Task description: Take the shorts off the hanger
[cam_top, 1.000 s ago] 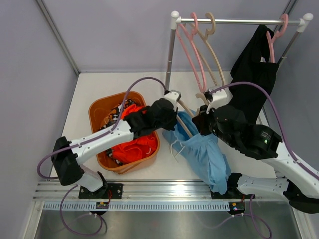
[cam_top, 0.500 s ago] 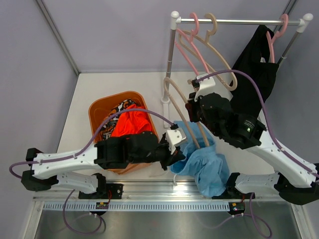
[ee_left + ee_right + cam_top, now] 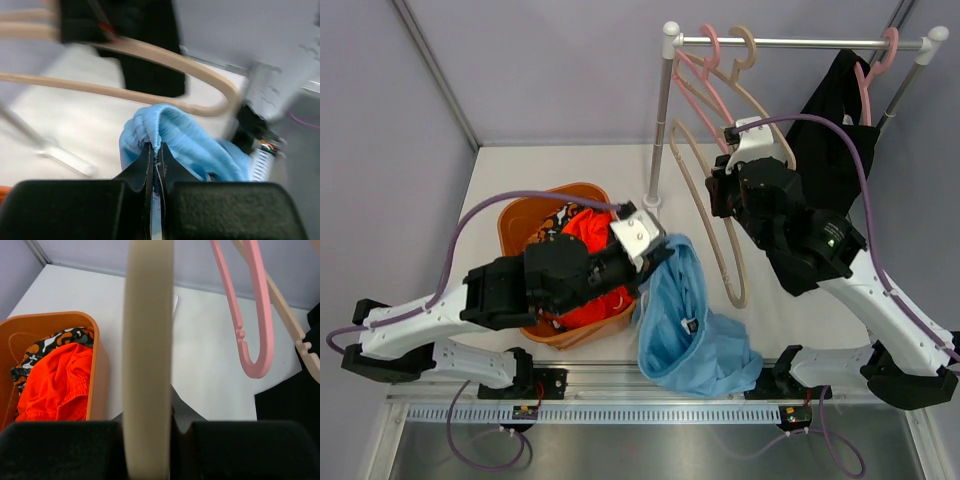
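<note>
My left gripper (image 3: pixel 655 252) is shut on the waistband of the light blue shorts (image 3: pixel 688 325), which hang free beside the basket; the left wrist view shows the fabric (image 3: pixel 177 137) pinched between the jaws (image 3: pixel 156 152). My right gripper (image 3: pixel 720 192) is shut on a bare beige hanger (image 3: pixel 735 298), seen close up in the right wrist view (image 3: pixel 148 335). The black shorts (image 3: pixel 830 130) hang on a pink hanger (image 3: pixel 880 55) at the rail's right end. The bright orange shorts (image 3: pixel 588 228) and camouflage shorts (image 3: pixel 552 220) lie in the orange basket (image 3: pixel 510 225).
The clothes rack has a top rail (image 3: pixel 800 43) and a left post (image 3: pixel 663 110). An empty pink hanger (image 3: pixel 705 70) and an empty beige hanger (image 3: pixel 745 45) hang on it. Grey walls enclose the table on the left, back and right.
The blue shorts have come off the beige hanger. My left gripper has lifted them higher beside the basket. My right gripper has lifted the bare hanger toward the rail.
</note>
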Controlling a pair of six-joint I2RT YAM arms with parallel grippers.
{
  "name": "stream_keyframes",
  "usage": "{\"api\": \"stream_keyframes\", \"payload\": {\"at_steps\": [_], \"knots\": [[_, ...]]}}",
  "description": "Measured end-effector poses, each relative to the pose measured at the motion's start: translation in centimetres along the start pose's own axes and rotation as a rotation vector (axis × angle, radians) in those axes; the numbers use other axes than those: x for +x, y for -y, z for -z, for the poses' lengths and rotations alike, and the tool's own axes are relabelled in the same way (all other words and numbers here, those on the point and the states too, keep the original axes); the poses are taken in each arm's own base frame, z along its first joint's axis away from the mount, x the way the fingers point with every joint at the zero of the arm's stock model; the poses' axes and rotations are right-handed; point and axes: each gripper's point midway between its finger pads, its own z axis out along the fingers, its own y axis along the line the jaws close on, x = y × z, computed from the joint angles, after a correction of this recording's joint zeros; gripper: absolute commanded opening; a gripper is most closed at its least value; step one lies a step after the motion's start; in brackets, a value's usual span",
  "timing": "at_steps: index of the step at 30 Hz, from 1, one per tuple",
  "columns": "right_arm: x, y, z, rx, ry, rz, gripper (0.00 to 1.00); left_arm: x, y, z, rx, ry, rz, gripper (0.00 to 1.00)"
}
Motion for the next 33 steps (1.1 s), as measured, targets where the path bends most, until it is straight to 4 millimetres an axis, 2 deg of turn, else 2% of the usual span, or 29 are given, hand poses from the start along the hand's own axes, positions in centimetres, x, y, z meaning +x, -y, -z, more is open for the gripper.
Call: {"api": "stream_keyframes", "payload": {"at_steps": [2, 5, 8, 10, 12, 15, 19, 21, 23, 25, 27, 30, 33], "knots": [[-0.5, 0.2, 0.5, -0.003, 0.012, -0.007, 0.0, -3.9, -2.6, -0.2, -0.125, 0.069, -0.033, 0.0], [-0.7, 0.3, 0.8, -0.005, 0.02, -0.012, 0.0, -11.2, -6.4, 1.1, -0.297, 0.211, -0.083, 0.0], [-0.6, 0.6, 1.2, -0.003, 0.012, -0.007, 0.0, -18.5, -9.4, 5.0, -0.429, 0.388, -0.107, 0.0], [-0.4, 0.9, 1.5, -0.002, 0.005, -0.002, 0.0, -21.8, -11.2, 8.3, -0.505, 0.495, -0.102, 0.0], [-0.3, 1.2, 2.0, 0.0, 0.003, 0.001, 0.0, -23.9, -13.0, 11.9, -0.572, 0.58, -0.09, 0.0], [-0.7, 1.8, 2.7, 0.007, 0.017, -0.001, 0.0, -25.4, -15.1, 16.7, -0.648, 0.669, -0.068, 0.0], [-1.0, 2.1, 3.3, 0.006, 0.028, -0.002, 0.0, -26.3, -17.1, 21.4, -0.718, 0.753, -0.034, 0.0], [-0.9, 2.3, 3.4, 0.01, 0.026, 0.0, 0.0, -26.6, -17.7, 22.8, -0.743, 0.777, -0.021, 0.0], [-0.8, 2.3, 3.4, 0.012, 0.02, 0.004, 0.0, -26.6, -18.0, 23.4, -0.759, 0.782, -0.017, 0.0], [-0.7, 2.3, 3.4, 0.012, 0.017, 0.006, 0.0, -26.2, -18.0, 23.0, -0.769, 0.765, -0.021, 0.0], [-0.7, 2.3, 3.4, 0.012, 0.017, 0.005, 0.0, -25.3, -17.8, 21.6, -0.777, 0.725, -0.038, 0.0], [-0.7, 2.3, 3.4, 0.013, 0.017, 0.006, 0.0, -22.9, -17.2, 18.5, -0.783, 0.635, -0.083, 0.0], [-0.6, 2.4, 3.4, 0.013, 0.015, 0.007, 0.0, -19.6, -16.8, 14.7, -0.785, 0.522, -0.13, 0.0]]}}
